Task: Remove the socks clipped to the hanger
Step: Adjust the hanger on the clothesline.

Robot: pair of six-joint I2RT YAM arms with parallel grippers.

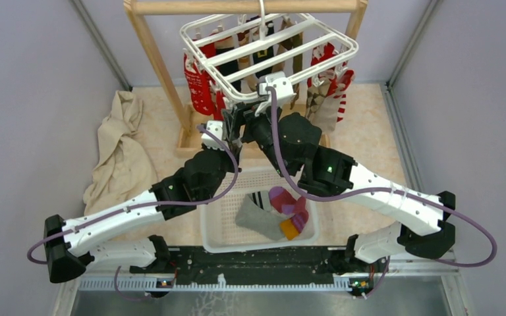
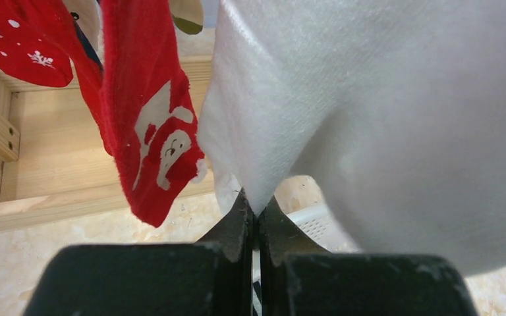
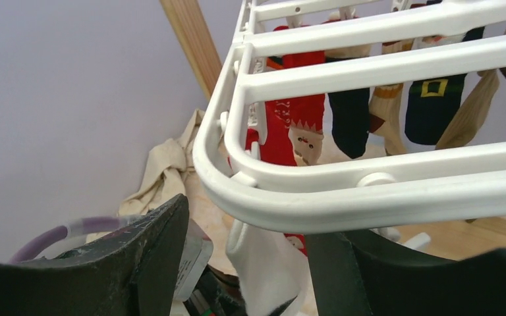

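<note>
The white slatted hanger (image 1: 270, 49) hangs from a wooden frame with several socks clipped under it, among them red ones (image 1: 201, 85) and a red-white striped one (image 1: 335, 89). My left gripper (image 2: 255, 207) is shut on the lower tip of a white sock (image 2: 369, 118), next to a red Santa sock (image 2: 151, 118). My right gripper (image 3: 247, 253) is open just under the hanger's front rim (image 3: 369, 197). Between its fingers (image 3: 151, 243) hang a white clip (image 3: 237, 234) and the white sock (image 3: 270, 270). In the top view both grippers (image 1: 232, 124) (image 1: 261, 105) meet below the hanger's near edge.
The wooden frame (image 1: 158, 59) holds the hanger, and its base lies on the table behind the arms. A white mesh basket (image 1: 211, 224) between the arms holds a grey sock (image 1: 258, 220) and a magenta one (image 1: 286, 201). A beige cloth (image 1: 122, 151) lies at the left.
</note>
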